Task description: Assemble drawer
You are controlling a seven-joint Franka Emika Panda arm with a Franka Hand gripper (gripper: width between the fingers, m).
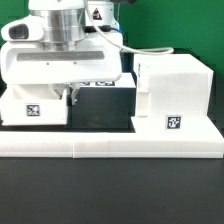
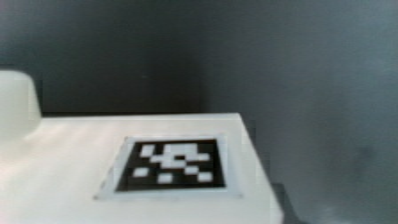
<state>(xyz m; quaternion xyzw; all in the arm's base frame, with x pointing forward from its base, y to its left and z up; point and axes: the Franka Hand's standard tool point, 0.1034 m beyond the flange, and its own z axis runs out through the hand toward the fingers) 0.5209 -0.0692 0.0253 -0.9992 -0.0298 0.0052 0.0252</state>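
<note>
Over on the exterior view's left, the drawer (image 1: 55,106) sits on the black table (image 1: 100,190). It's a low white box with a square black-and-white marker (image 1: 33,110) on the face toward the camera. The gripper (image 1: 72,95) hangs right on top of it, and its chunky white body covers most of the drawer's top, with the tips reaching down at the drawer's right end. Honestly can't tell how wide the jaws are or whether they've got anything pinched, since the tips are tiny and half hidden. The taller cube-shaped housing (image 1: 175,85) stands on the exterior view's right, with a dark block between it and the drawer. A long white rail (image 1: 110,148) runs across the near side, just in front of both. The wrist view is pretty blurry: a flat white surface (image 2: 63,165) with a checkered tag (image 2: 173,165) on it and dark table beyond. Can't say which part that surface belongs to.
</note>
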